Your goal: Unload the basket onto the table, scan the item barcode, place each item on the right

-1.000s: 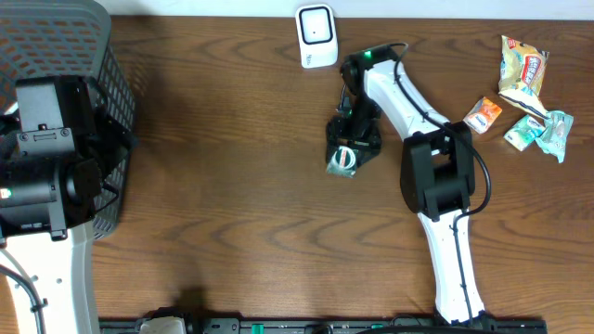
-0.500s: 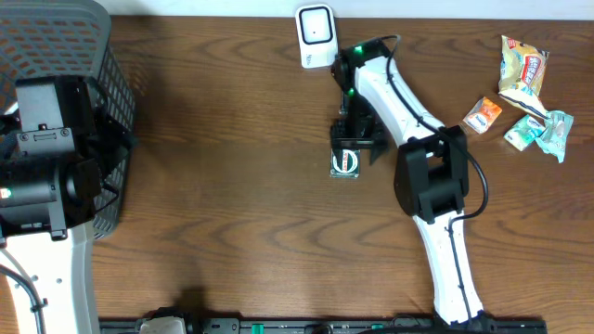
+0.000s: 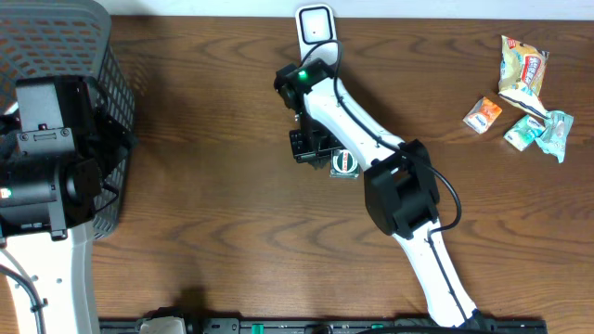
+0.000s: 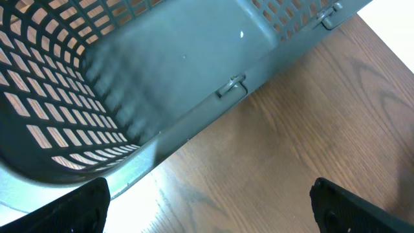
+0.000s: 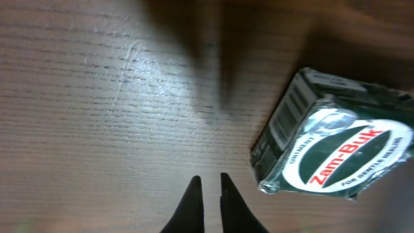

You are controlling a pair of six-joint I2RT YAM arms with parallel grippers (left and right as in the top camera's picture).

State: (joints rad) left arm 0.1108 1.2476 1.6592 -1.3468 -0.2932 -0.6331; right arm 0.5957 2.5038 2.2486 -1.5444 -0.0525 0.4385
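Box (image 5: 336, 152), a small dark-green glossy carton with a barcode on one side and a white oval label, lies on the wood-grain bench (image 5: 97, 97). It sits just beside the right pincer (image 5: 208, 194), untouched; the slim dark tips are pressed together, empty. The left pincer (image 4: 207, 210) gapes wide near a grey plastic lattice basket (image 4: 162, 77).

Glossy cardboard box (image 5: 336, 150), matt wood-grain table (image 5: 97, 97)

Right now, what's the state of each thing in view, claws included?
Zam-Buk box: lying on the table, not gripped, barcode side showing.
Right claw: shut, empty, beside the box.
Left claw: open, empty.
Scanner: at the far edge, right arm in front of it.
Basket: visible part empty.
Snack packets: lying loose, far right.
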